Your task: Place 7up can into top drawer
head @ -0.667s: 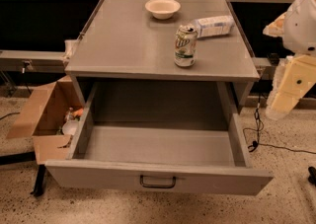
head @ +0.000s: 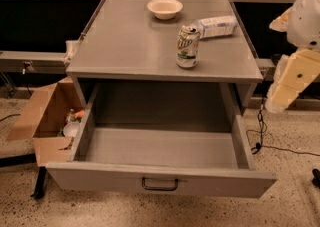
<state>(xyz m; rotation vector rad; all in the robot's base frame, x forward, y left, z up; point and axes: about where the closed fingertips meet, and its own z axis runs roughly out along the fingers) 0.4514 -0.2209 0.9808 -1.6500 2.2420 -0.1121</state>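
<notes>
The 7up can (head: 188,46) stands upright on the grey cabinet top (head: 125,46), near its front right. Below it, the top drawer (head: 160,181) is pulled fully open, and its dark wire handle (head: 160,185) is centred on the front panel. The inside of the drawer holds nothing. My gripper (head: 292,83) is a cream-coloured piece hanging at the right edge of the view. It is to the right of the cabinet and higher than the can, well apart from it, and holds nothing.
A white bowl (head: 165,7) and a lying clear plastic bottle (head: 216,26) sit behind the can on the cabinet top. An open cardboard box (head: 42,116) with items stands on the floor to the left. Cables (head: 260,136) lie on the floor to the right.
</notes>
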